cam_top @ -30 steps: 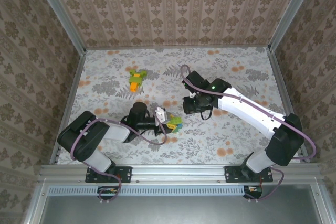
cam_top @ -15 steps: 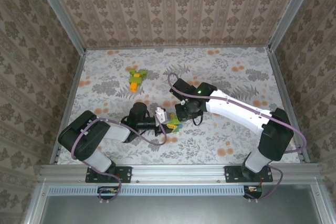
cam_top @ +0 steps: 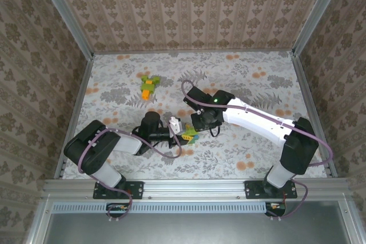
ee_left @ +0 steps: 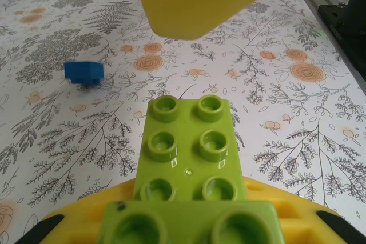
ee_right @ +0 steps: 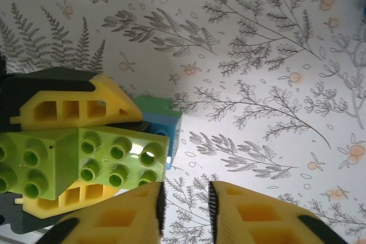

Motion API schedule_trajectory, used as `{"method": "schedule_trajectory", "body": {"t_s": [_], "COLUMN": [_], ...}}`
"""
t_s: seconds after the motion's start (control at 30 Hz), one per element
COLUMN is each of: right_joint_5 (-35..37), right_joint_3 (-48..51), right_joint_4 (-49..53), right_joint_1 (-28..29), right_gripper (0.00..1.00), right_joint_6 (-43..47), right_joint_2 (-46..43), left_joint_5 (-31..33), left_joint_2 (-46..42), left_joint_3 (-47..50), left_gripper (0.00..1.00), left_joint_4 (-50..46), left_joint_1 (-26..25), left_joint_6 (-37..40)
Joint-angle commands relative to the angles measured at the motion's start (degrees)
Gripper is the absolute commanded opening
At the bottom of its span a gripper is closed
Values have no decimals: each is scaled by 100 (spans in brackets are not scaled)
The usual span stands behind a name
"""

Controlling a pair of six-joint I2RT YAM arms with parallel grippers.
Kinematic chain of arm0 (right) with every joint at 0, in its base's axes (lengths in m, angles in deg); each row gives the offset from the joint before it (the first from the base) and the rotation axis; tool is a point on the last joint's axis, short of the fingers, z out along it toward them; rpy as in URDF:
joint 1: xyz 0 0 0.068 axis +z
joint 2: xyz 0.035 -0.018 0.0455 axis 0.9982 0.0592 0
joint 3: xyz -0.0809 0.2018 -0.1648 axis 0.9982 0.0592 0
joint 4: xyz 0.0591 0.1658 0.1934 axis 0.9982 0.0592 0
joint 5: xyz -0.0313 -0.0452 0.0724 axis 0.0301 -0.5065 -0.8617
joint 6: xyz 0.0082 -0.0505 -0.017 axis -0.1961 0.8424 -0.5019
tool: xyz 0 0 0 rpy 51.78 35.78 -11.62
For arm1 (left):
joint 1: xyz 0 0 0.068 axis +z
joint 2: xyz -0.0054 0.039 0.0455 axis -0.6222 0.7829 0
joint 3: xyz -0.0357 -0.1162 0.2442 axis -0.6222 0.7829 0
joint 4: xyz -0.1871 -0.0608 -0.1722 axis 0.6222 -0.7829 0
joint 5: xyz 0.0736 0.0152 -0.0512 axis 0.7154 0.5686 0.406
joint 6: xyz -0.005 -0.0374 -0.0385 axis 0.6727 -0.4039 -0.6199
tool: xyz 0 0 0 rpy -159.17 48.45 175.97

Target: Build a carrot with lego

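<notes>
The right gripper (ee_right: 184, 199), narrowly parted and empty, has reached the green brick (ee_right: 86, 161) clamped by the left gripper (cam_top: 182, 132) mid-frame, ready for mating.

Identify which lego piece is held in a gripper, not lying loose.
The light green piece, clamped in the left gripper; the blue brick and the green-and-orange cluster lie loose on the table.

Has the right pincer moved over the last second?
Yes. The right pincer has swung left and down in the top view, closing on the light green studded plastic brick, which stayed put in the left pincer.
</notes>
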Motion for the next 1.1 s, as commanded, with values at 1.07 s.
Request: {"method": "schedule_trajectory", "body": {"t_s": [1.07], "right_joint_5": [462], "right_joint_3": [-263], "right_joint_4": [-1262], "right_joint_1": [-2686], "right_gripper": [65], "right_joint_6": [2900], "right_joint_2": [1866], "left_joint_5": [227], "left_joint_2": [239], "left_joint_3": [-25], "left_gripper": [29], "left_joint_4": [-425], "left_joint_1": [-42], "left_joint_6": [175]}}
